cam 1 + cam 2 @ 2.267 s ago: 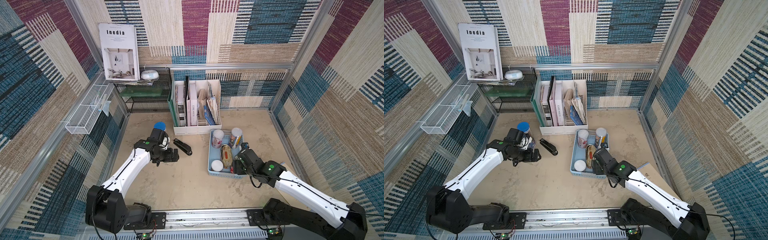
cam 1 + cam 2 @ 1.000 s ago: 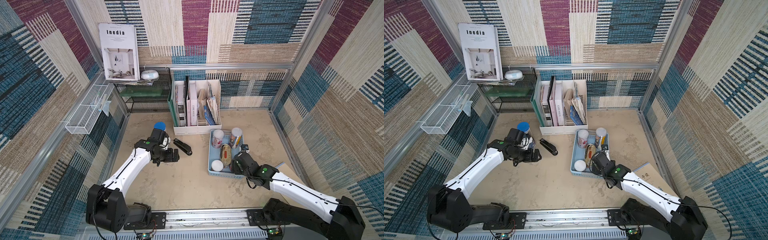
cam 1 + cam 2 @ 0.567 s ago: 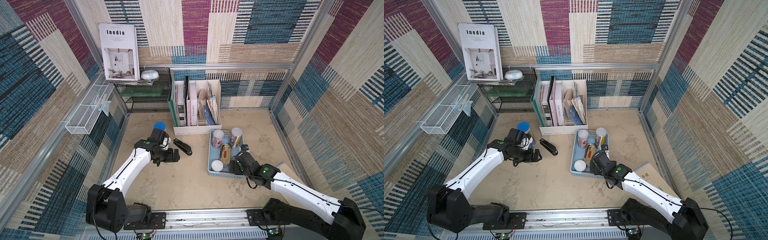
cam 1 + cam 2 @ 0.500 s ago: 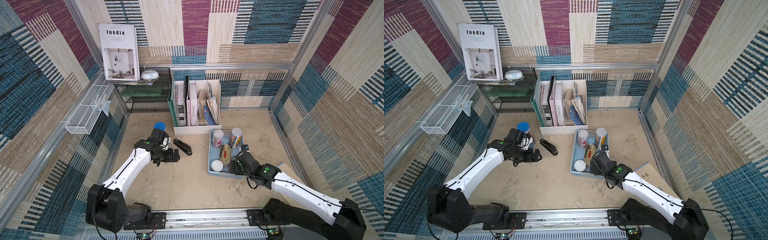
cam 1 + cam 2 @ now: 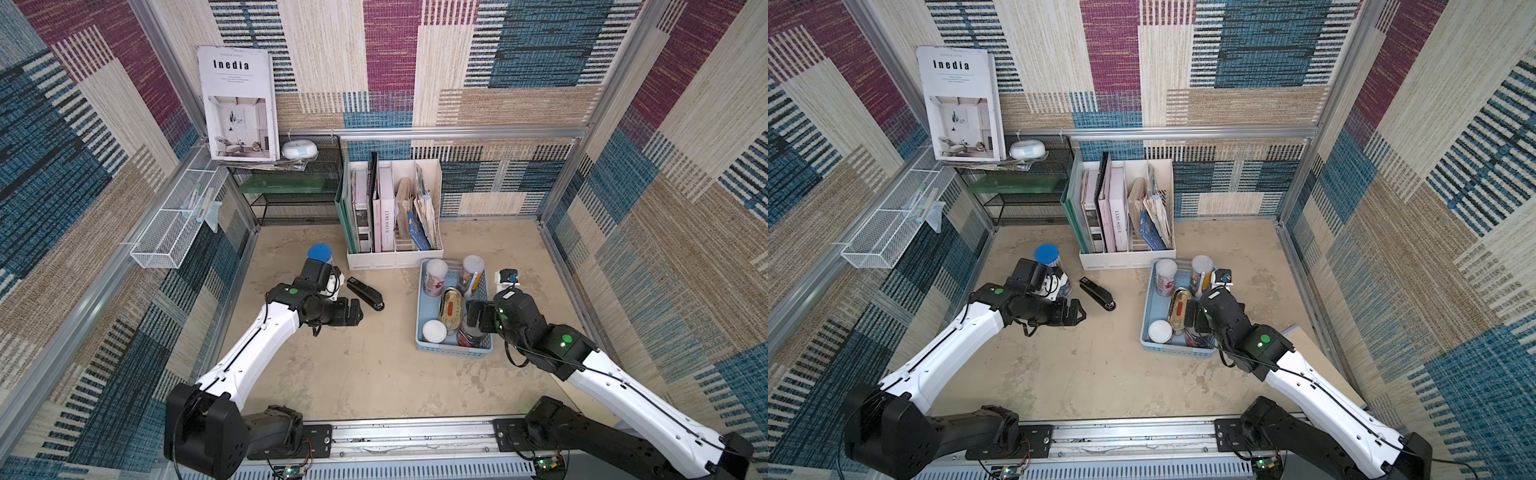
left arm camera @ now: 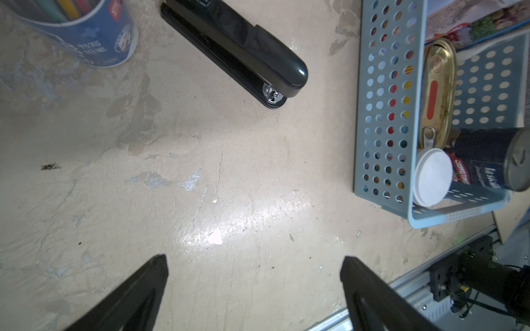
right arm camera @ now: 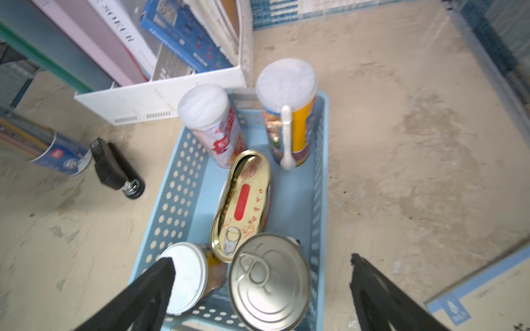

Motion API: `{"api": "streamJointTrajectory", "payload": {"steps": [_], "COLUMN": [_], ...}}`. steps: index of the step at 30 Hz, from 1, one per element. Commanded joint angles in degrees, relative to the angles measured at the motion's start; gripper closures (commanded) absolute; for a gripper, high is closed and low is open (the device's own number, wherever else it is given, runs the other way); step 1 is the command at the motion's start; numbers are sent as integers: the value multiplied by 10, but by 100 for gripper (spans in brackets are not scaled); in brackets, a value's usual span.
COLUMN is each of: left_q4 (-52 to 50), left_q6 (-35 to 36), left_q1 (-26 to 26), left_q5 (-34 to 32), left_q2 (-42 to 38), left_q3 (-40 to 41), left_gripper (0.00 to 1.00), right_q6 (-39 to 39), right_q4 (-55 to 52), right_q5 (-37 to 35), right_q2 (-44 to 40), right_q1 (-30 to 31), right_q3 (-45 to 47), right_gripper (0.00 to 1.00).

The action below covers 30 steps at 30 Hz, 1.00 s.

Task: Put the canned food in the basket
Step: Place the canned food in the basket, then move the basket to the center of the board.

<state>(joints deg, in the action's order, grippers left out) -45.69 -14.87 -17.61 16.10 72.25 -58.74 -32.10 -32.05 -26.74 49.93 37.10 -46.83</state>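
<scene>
Canned food: all five cans are located inside the basket (image 5: pixel 453 348), which is set on the worktop (image 5: pixel 365 374) just in front of the file holder (image 5: pixel 395 257).
Arrangement: two slim white-lidded cans (image 7: pixel 210 123) are stood at the far end. The oval gold tin (image 7: pixel 243 200) is laid in the middle. The third slim can (image 7: pixel 183 275) and the steel can (image 7: pixel 269 282) are stood side by side at the near end.
Right fingers: the right gripper (image 7: pixel 261 260) is held above the steel can with the fingers spread wide; nothing is gripped.
Left fingers: the left gripper (image 6: pixel 254 258) is held wide apart over bare worktop, near the stapler (image 6: pixel 238 54); nothing is gripped.
Hazard, withdrawal: one right finger is seen over the third slim can's lid. If the wrist is swung sideways before it is raised, that can may be tipped against the tin or over the low wall.
Hazard, basket: the light basket may be dragged if a finger is caught on its rim.
Change, right side: compared with a second earlier, the right fingers are spread wider. The wrist is also shifted slightly toward the right-hand wall.
Change, remainder: the left arm, the basket and the other cans are found in the same places.
</scene>
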Motion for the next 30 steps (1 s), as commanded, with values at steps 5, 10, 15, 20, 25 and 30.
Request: {"api": "streamJointTrajectory", "payload": {"steps": [5,10,15,20,25,30], "left_q4": [25,35,32,29,25,21], "left_q6": [-14,-16,-11,-8,-7,-7], "left_q1": [-26,-41,-42,-42,-41,-43], "left_q5": [12,4,0,-9,-14,-20], "left_q2": [-28,-54,-58,-58,-55,-52], "left_q3": [9,20,25,24,24,25], "left_gripper": [4,4,4,4,4,4], "right_q6": [65,94,108,119,138,131], "right_q4": [32,94,170,201,209,229], "right_q5": [44,114,210,258,292,317], "right_q2": [23,66,168,304,416,455], "right_q1": [-138,-240,-331,-358,-360,-360], "right_q3": [-4,16,15,-29,-70,-74], "right_gripper": [26,76,100,100,100,100]}}
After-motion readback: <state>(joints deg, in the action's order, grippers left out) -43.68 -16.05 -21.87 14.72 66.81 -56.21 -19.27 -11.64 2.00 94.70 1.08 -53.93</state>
